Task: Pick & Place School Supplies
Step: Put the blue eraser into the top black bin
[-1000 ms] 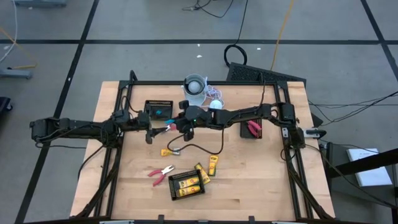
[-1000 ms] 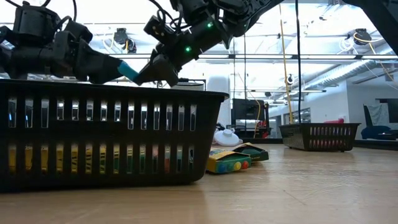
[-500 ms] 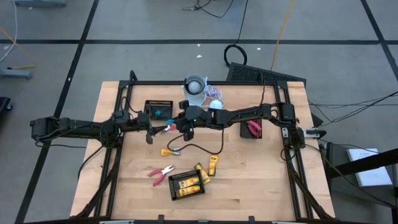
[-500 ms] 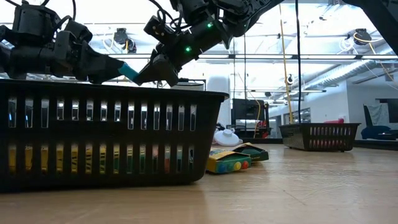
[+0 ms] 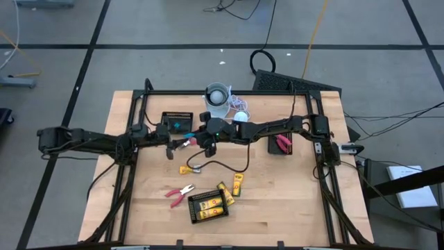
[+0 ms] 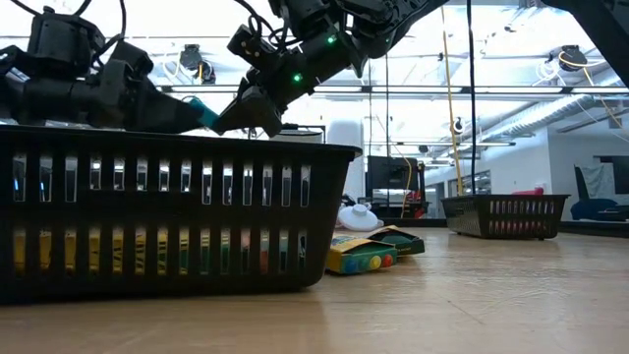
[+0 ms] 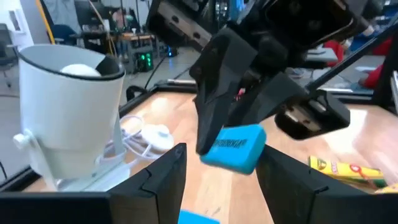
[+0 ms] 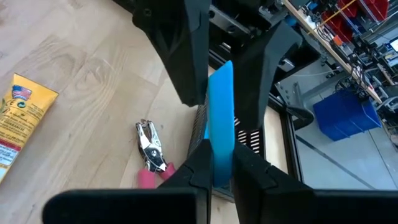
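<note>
step: handover of a blue stick (image 8: 221, 118) in mid-air above the table, between the two arms, just right of the far-left mesh tray (image 5: 176, 122)
right gripper (image 8: 217, 167): fingers pinched tight on one end of the stick
left gripper (image 7: 217, 168): fingers part-way apart, flanking the stick's free end; contact not clear, so no grip judged yet
how to do it well: left fingers should square up on the flat faces and clamp firmly before right lets go; right should release slowly and back straight out, no twist
target: likely the far-left tray, which already holds something blue
other supplies: pliers (image 5: 180, 194) and yellow packs (image 5: 237, 184) lie loose on the near half of the table; near tray (image 5: 208, 205) holds yellow packs; right tray (image 5: 281, 144) holds red tools
edges: tray rim just left of the handover; white cup (image 5: 217, 97) and its cord just beyond
room: open wood right and near of the grippers; the right arm's own black cable (image 5: 220, 165) loops near them, keep low moves off it
</note>
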You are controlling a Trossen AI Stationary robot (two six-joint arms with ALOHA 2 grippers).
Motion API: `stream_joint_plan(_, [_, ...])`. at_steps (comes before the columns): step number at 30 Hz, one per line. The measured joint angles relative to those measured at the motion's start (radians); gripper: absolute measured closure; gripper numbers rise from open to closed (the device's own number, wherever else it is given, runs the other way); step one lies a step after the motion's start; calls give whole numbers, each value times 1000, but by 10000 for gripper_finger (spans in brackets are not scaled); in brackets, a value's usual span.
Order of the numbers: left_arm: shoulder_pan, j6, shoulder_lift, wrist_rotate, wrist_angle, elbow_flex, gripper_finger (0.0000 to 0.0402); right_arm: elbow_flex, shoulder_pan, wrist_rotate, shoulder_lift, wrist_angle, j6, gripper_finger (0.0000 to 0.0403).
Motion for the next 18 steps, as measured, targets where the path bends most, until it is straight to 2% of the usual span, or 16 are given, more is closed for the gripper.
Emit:
stream_joint_plan(10, [0,2,84,-15,40,27,272,0,-1,2,-1,1,0,381])
stream_joint_plan(18, [-23,55,85,-34,59,31,372,0,-1,3,-4,-9,8,381])
